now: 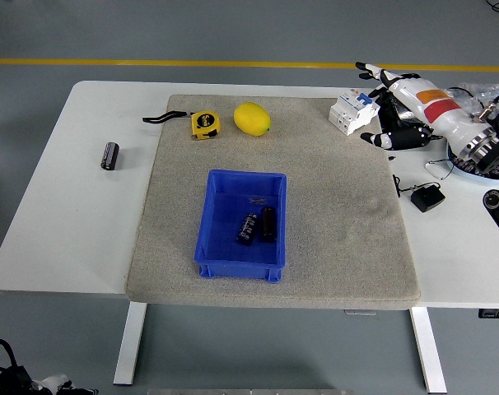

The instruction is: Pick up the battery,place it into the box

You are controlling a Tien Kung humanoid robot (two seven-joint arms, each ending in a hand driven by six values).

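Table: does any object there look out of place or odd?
Yes. One battery lies alone on the bare white table, left of the mat, while two others lie inside the blue box.

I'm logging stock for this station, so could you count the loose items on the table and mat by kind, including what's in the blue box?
Batteries: 3, two in the blue box and, one on the table
Tape measure: 1
Lemon: 1
Circuit breaker: 1
Black adapter: 1
Total: 7
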